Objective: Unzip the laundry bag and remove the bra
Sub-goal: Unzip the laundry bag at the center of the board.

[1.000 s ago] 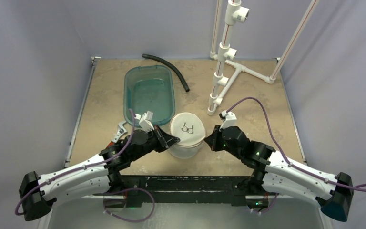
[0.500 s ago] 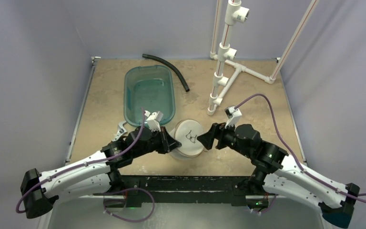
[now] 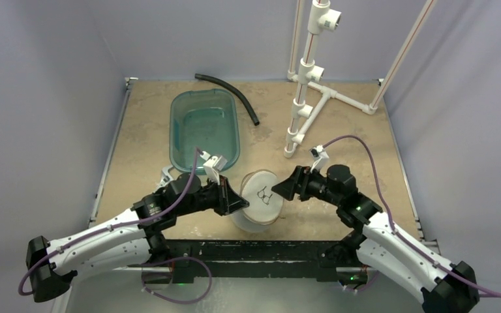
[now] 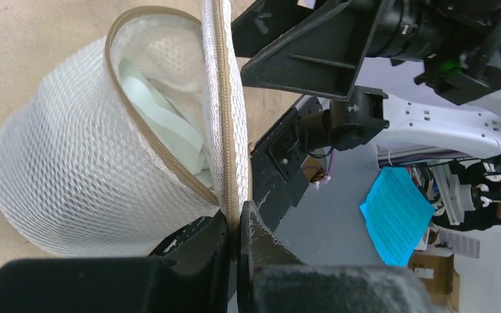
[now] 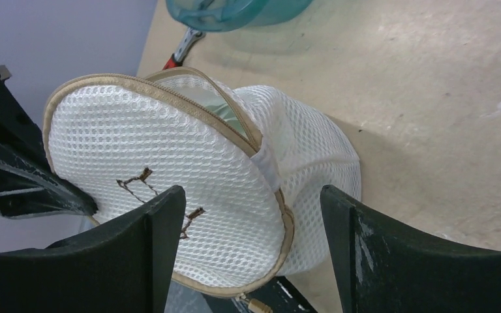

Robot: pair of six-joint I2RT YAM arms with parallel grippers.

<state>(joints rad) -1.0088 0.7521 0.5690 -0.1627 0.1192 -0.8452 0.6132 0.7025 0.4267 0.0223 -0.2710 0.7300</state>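
Left wrist: left fingers (image 4: pixel 261 244) pinch the laundry bag (image 4: pixel 72 176) at its zipper; right fingers (image 5: pixel 378 254) gape empty.

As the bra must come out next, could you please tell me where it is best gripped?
Probably the bra by its pale green straps, bunched just inside the bag. Come in through the unzipped gap on the tub side, where the lid stands away from the rim.

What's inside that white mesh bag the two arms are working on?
Through the unzipped gap in the laundry bag, pale green fabric bands show. The mesh wall and flat top cover the rest, so its shape cannot be told.
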